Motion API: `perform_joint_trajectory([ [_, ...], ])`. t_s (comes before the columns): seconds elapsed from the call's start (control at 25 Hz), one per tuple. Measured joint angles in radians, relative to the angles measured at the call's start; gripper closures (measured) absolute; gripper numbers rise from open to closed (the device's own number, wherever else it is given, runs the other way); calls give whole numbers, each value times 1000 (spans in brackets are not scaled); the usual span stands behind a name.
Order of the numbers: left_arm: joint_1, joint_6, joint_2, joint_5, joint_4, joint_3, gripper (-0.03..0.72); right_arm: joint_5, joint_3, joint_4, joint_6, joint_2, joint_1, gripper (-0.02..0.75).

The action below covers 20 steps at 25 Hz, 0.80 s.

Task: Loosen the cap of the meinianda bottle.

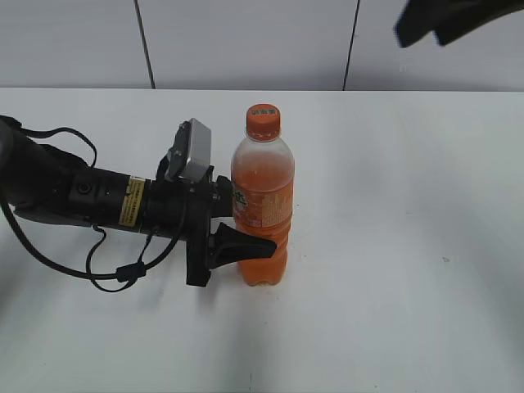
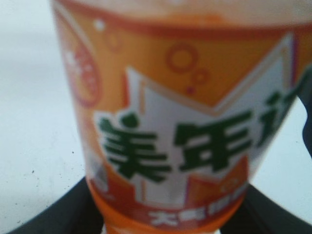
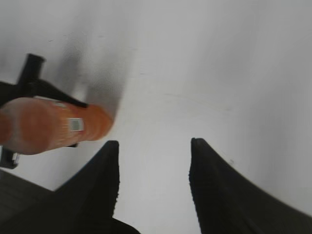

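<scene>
One meinianda bottle (image 1: 262, 205) nearly full of orange drink, cap (image 1: 263, 119) on, left fingers (image 1: 246, 246) clamped round it, right fingers (image 3: 195, 165) apart.

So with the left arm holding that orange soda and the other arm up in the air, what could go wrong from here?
1. The left gripper clamps the meinianda bottle low on its body, so twisting the cap could tip it or spin it in the grip.
2. The right gripper, open and well above the table, might descend off-centre and knock the bottle.
</scene>
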Motion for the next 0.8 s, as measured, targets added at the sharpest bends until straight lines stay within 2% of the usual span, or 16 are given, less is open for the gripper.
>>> perform_joint_trajectory([
  [0.2, 0, 0, 0, 0, 1, 0, 292, 1, -68, -7, 47, 81, 209, 384],
  [0.36, 0, 0, 0, 1, 3, -1, 292, 1, -77, -31, 77, 135, 304, 384],
  [0.56, 0, 0, 0, 0, 5, -3, 293, 2, -77, -52, 103, 173, 355, 384],
  [0.8, 0, 0, 0, 1, 7, -3, 293, 6, -106, -56, 115, 197, 364, 386],
])
